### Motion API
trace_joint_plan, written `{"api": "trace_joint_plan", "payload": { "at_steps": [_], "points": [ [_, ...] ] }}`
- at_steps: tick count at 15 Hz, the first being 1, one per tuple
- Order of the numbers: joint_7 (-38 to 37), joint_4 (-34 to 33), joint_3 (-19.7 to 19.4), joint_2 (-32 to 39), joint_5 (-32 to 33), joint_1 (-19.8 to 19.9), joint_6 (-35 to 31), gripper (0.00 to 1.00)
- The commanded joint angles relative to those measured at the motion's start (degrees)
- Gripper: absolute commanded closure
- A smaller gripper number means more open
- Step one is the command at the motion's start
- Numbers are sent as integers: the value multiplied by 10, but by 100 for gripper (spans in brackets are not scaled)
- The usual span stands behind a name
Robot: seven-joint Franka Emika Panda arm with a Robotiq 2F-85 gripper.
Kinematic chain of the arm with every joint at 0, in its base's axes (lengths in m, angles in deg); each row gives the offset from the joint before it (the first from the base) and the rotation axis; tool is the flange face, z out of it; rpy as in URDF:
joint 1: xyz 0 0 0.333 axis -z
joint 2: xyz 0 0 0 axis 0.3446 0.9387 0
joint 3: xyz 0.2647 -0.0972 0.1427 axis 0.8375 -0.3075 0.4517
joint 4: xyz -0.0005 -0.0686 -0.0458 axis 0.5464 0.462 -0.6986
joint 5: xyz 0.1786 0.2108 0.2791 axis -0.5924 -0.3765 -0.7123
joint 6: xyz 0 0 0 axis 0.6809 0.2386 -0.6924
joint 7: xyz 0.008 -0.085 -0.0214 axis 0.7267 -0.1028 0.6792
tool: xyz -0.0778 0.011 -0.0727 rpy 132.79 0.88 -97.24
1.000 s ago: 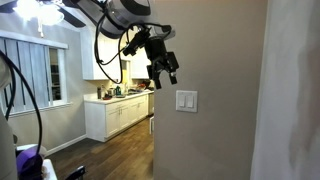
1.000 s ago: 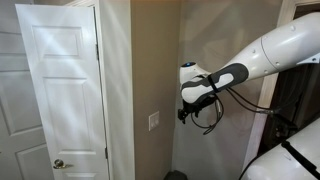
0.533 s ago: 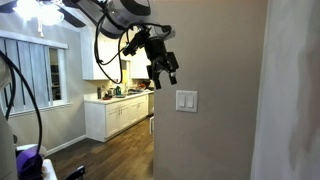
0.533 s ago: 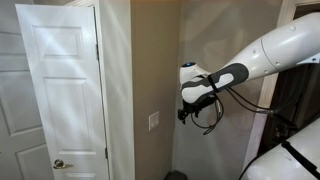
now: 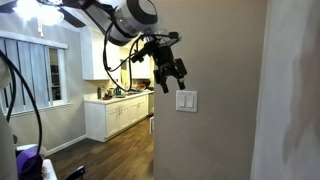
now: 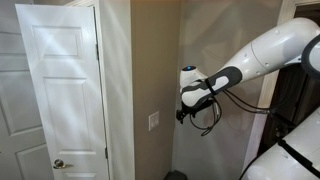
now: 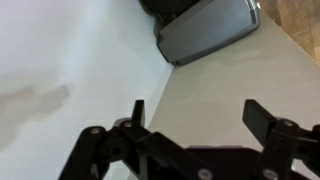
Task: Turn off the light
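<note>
far over on the left, up at the ceiling, the light [image 5: 44,12] is burning, its white shades glaring under the dark fan blades, well apart from anything the robot can touch. below it is the window [image 5: 30,68], and further along a warm glow sits over the kitchen counter [image 5: 118,100], which is a separate lamp.

next comes the arm [image 5: 125,18], arching down from above so that the hand [image 5: 172,79] hangs close to the corner of the wall [image 5: 225,60], just above and a little left of the white switch plate [image 5: 186,100]. i'd say it is held there because the lamp itself is out of reach and this plate is the only way to put it out.

in an exterior view the white door [image 6: 60,90] stands at the left, then the switch plate [image 6: 154,121] on the narrow wall, then the hand [image 6: 183,104] above and to its right, apart from it.

from the wrist, the fingers [image 7: 137,112] are spread wide with nothing between them, just wall, a dark grey object and a strip of wood floor beyond. released like that, one fingertip could serve as a prod, though the plate itself is not in that view, so the hand likely has to come lower first.
</note>
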Motion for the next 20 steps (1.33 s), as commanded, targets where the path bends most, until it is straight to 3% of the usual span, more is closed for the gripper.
{"api": "trace_joint_plan", "payload": {
  "at_steps": [1,4,6,8,11,16,17,20],
  "points": [
    [-8,-42,-6,83,35,5,-80,0],
    [-17,-74,-18,139,52,7,-143,0],
    [6,-100,-34,179,34,-3,-178,26],
    [36,-123,-46,216,-2,-17,-207,40],
    [125,-150,-45,265,-125,-37,-245,59],
    [257,-204,-14,309,-282,-38,-219,93],
    [271,-213,-10,314,-298,-35,-214,98],
    [300,-235,-5,327,-324,-31,-204,100]
  ]
}}
